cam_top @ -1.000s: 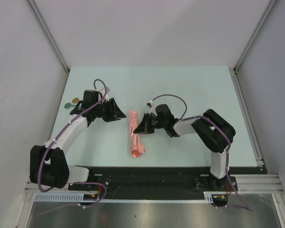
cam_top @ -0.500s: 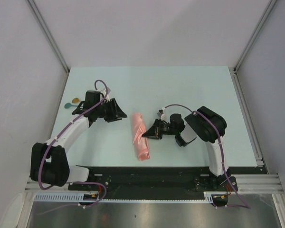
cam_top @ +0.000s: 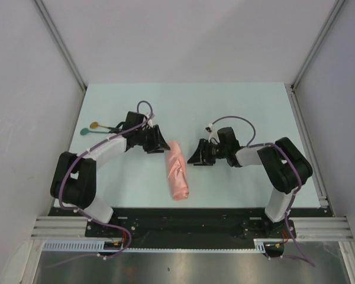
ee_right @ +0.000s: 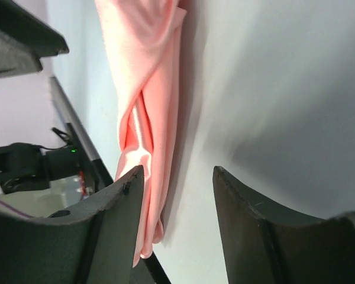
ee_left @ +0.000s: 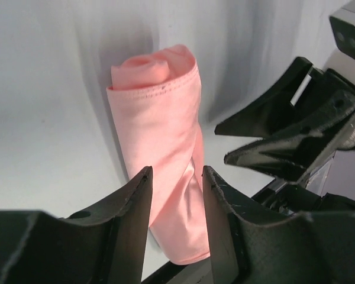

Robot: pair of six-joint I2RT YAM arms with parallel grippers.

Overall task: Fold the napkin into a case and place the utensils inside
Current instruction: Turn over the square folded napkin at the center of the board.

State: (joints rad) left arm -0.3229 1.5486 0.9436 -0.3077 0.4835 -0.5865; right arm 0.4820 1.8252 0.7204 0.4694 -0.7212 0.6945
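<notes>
Near edge: a black mounting plate (cam_top: 177, 216) is seen along the bottom of the overhead view, with both arm bases bolted to it.
Task cloth: the salmon-pink, faintly shiny napkin (cam_top: 177, 171) is laid on the pale mint table (cam_top: 242, 112) as a narrow, loosely rolled bundle between the two arms. A curled, stitched hem is shown at its far end.
Right pincer: the right gripper (cam_top: 195, 158) is held just beside the bundle's right flank. Its jaws are spread, and the bundle's edge is seen in the gap.
Left pincer: the left gripper (cam_top: 161, 145) is lowered at the bundle's far left end, jaws apart. Cloth is seen beyond the gap, but none is pinched.
Step in hand: judged to be the shaping of the pouch, since no open mouth can be made out.
Doing it well: the layers are best pressed flat, one end pinned while the other is worked. The slick cloth may well slide or unroll if dragged.
Utensils: a thin spoon with a golden-brown bowl (cam_top: 94, 125) and a second spoon with a teal-green bowl (cam_top: 84, 131) lie by the table's left edge, well apart from the napkin.
In the way: the dark handles are partly hidden by the left wrist, and the two pincers stand close together across the bundle.
</notes>
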